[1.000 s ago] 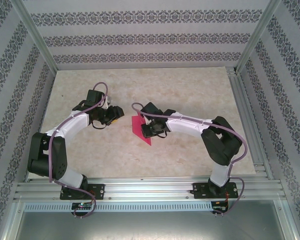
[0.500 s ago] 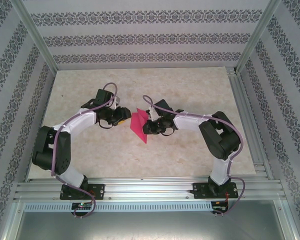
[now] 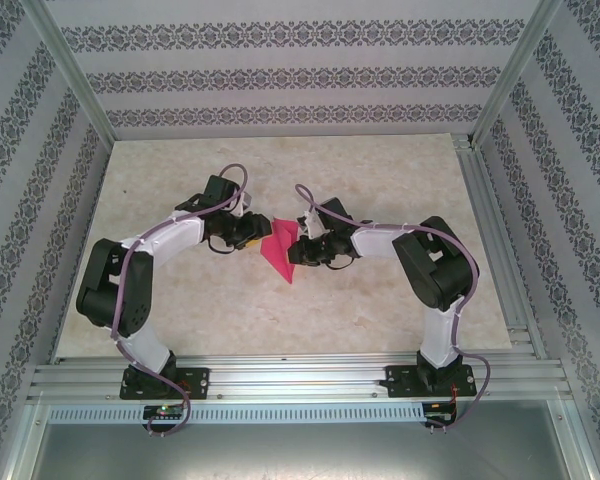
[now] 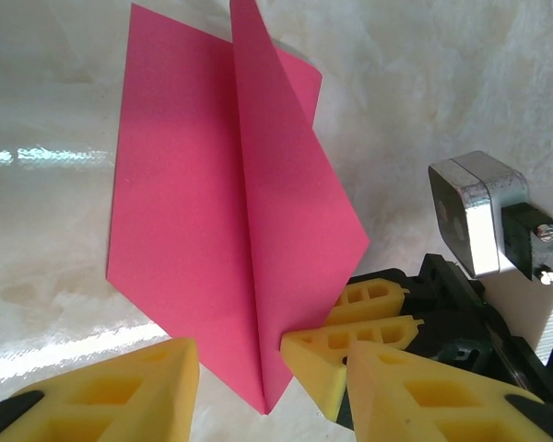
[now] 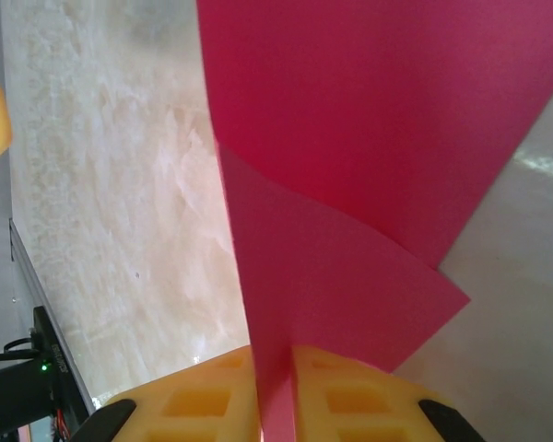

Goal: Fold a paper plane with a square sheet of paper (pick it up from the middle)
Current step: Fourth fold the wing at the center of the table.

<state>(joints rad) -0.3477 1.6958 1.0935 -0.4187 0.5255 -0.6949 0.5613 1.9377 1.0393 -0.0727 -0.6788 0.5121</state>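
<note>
The magenta-pink paper [image 3: 280, 252] is folded into a pointed shape with a raised centre crease and hangs between the two grippers above the table. My right gripper [image 3: 301, 250] is shut on its right edge; in the right wrist view the paper [image 5: 350, 138] rises from between the closed yellow fingers [image 5: 184, 405]. In the left wrist view the paper [image 4: 221, 230] points down toward my left gripper [image 4: 267, 410]. That gripper is open, with the tip of the paper below and beyond it. The right gripper's fingers [image 4: 369, 331] pinch the paper's lower right edge. My left gripper [image 3: 252, 236] sits at the paper's left side.
The marbled table [image 3: 380, 180] has bare room behind and in front of the arms. Patterned walls and a metal frame [image 3: 500, 240] enclose it. The two wrists are very close together over the middle.
The left arm has swung in slightly. The left gripper has closed the gap to the paper's left side. The right gripper has kept its hold on the paper.
</note>
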